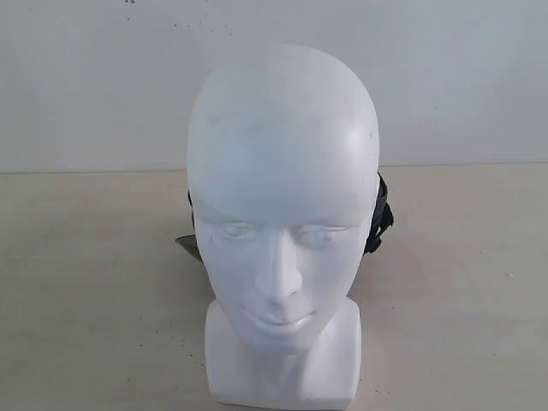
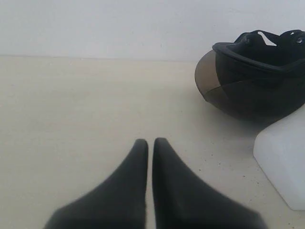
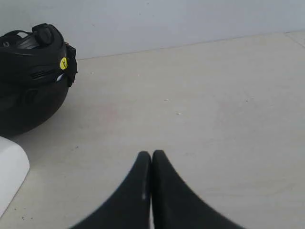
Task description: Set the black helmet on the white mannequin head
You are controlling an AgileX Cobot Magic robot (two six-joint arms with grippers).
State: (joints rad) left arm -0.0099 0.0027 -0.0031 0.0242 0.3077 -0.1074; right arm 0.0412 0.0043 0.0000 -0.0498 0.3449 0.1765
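Helmet: the black helmet (image 2: 267, 90) has a rounded, matte shell. It lies on the table (image 1: 86, 300) just behind the white mannequin head (image 1: 282, 154), with its crown down and its opening turned up. It is not on the head.
Visor: the visor (image 2: 208, 81) is smoky brown-grey, translucent and curved, and it sweeps out from under the black rim.
Straps: the black straps (image 2: 267, 36) are webbing that loops up above the rim.
Sticker: a small round yellow sticker (image 3: 63, 63) sits on the helmet's shell beside a ridged black fitting.
Head: smooth, glossy and bald, with moulded eyes, nose and lips. It stands upright on a blocky square neck base (image 1: 282, 377), and in the exterior view it hides most of the helmet.
Table surface: pale beige, matte and faintly speckled.
Wall: the wall (image 1: 86, 68) is plain white.
Left gripper: the left gripper (image 2: 150, 141) has two black tapered fingers held low over the tabletop, apart from the helmet and the neck base. The tips are drawn together with only a hairline slit between them, and they grasp nothing.
Right gripper: the right gripper (image 3: 151, 153) has the same black tapered fingers, held low over bare table to the side of the helmet. The tips are pressed together and hold nothing.
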